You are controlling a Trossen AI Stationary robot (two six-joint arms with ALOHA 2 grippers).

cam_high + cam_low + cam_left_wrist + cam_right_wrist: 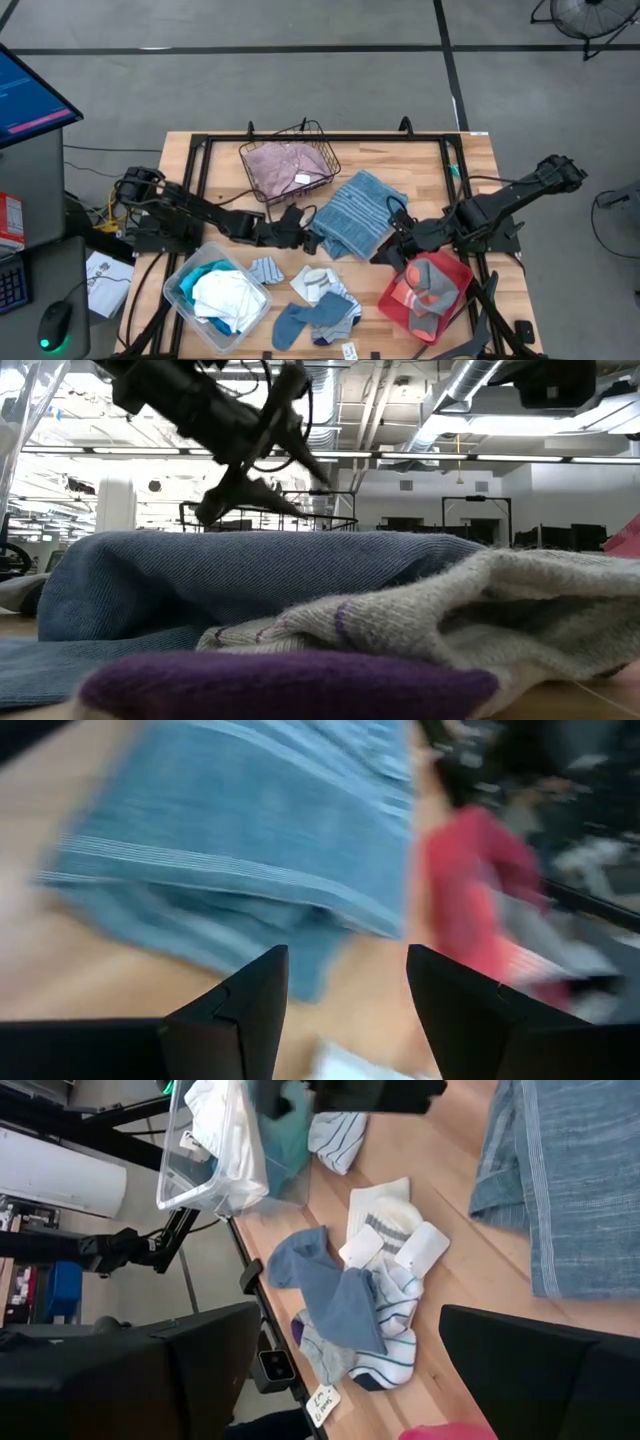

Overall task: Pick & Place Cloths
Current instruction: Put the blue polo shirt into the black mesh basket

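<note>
Grey-blue striped terry towel lies crumpled mid-table between our empty, spread-jawed left gripper at its edge and wider-spread right gripper, so we risk pinching only a loose fold that slips free.

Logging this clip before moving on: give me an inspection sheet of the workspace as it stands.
Surface: wooden table, black frame rails.
Job's things: striped blue towel at centre; pink cloth in wire basket; white and turquoise cloths in clear bin; socks at the front edge; cloth on red tray.
Clutter: small tag.
Hands: left hand open, empty, at the towel's edge; right hand open, empty.
Cables: along both arms.
Surroundings: monitor, mouse, fan.
</note>
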